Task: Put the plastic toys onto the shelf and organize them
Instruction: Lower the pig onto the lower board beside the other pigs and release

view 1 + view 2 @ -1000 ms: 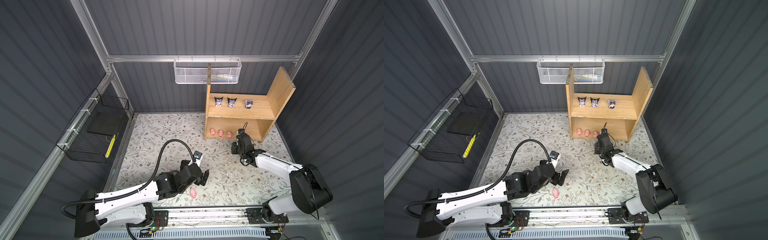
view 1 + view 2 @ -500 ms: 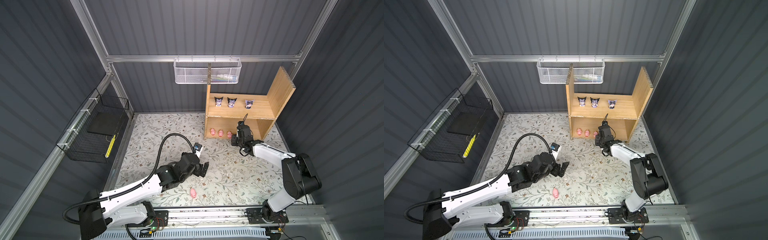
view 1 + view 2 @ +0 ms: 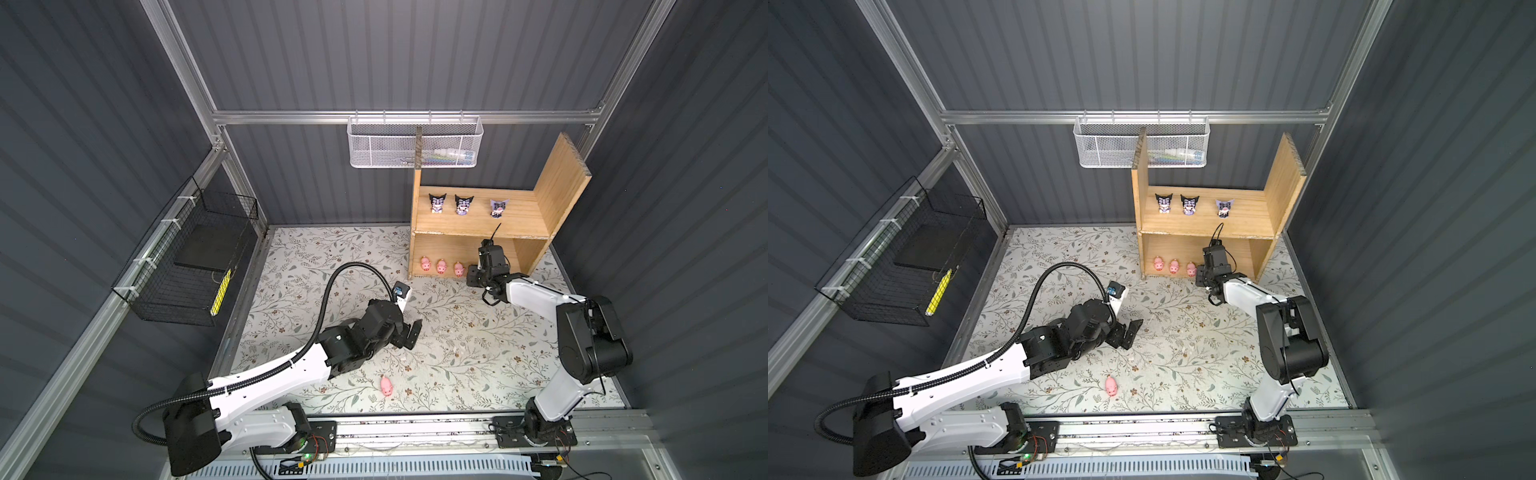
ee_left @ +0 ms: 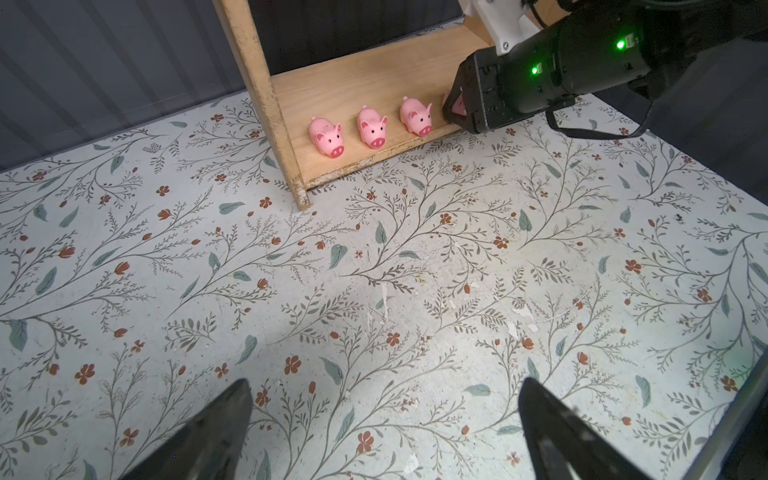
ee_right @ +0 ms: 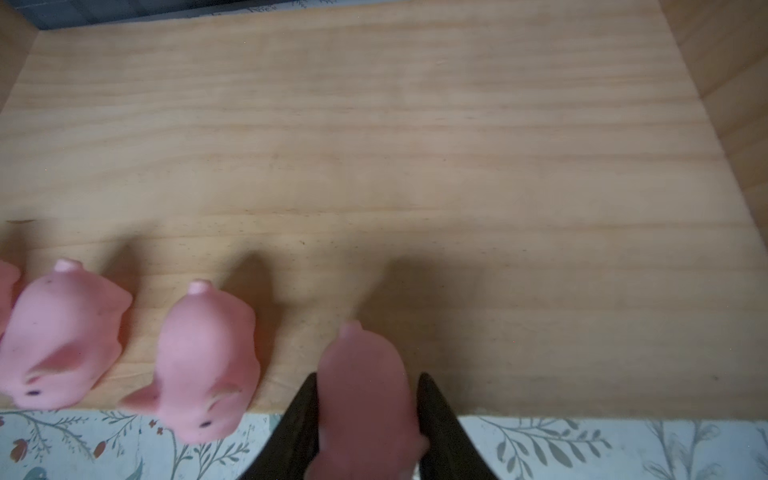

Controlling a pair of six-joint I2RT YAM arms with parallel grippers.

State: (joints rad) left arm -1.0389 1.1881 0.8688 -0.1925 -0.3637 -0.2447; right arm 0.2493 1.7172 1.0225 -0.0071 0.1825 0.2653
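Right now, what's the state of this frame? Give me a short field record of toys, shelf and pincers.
shelf upper level: three hooded figurines in a row
shelf lower level: three standing pigs along the front edge
right pincer: shut on a fourth pig, beside that row
left pincer: open, empty, above the mat
mat: one loose pig, far from the shelf

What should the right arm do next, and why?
Probably ease down and open. The right gripper is shut on a pink pig at the front edge of the lower board, in line beside the nearest pig of the row; whether it touches the wood is unclear.
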